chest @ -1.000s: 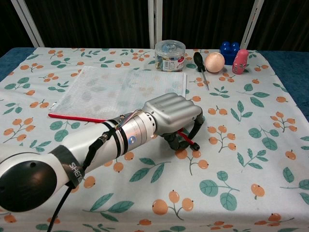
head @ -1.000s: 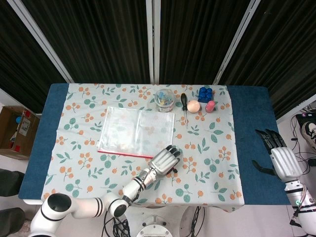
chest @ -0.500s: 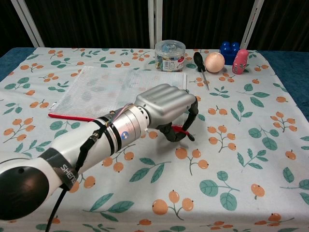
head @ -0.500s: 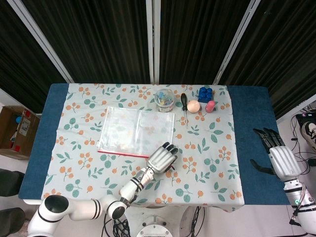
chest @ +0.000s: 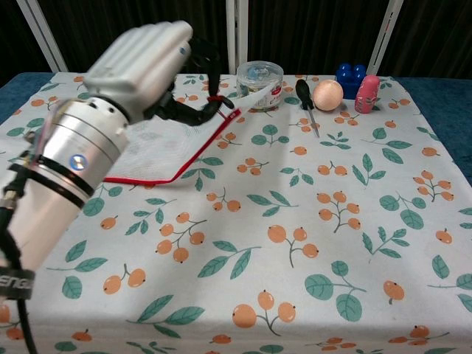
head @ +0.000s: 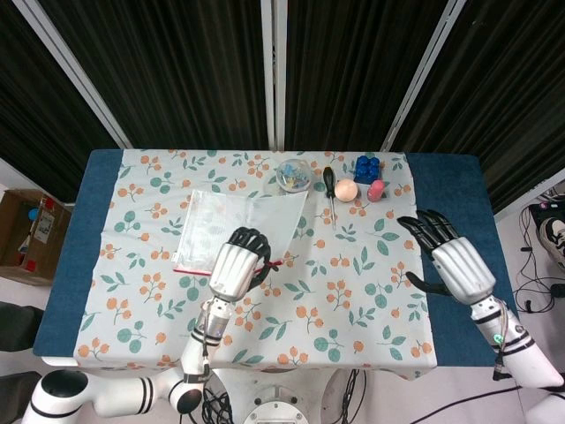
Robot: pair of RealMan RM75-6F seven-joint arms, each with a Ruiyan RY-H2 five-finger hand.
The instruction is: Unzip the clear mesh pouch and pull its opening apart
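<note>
The clear mesh pouch (chest: 158, 144) is lying on the left half of the floral tablecloth (chest: 310, 221), its right end being lifted clear of the cloth — the red zipper edge (chest: 195, 147) is being pinched at its pull by the left hand (head: 237, 263), raised above the table. The right hand (head: 448, 256) is being held over the table's right edge, fingers spread, gripping nothing. Along the far edge, a clear jar (chest: 259, 74), screwdriver (chest: 305, 97), peach-coloured ball (chest: 327, 94), blue block (chest: 351, 75) and pink figure (chest: 366, 94) are resting.
</note>
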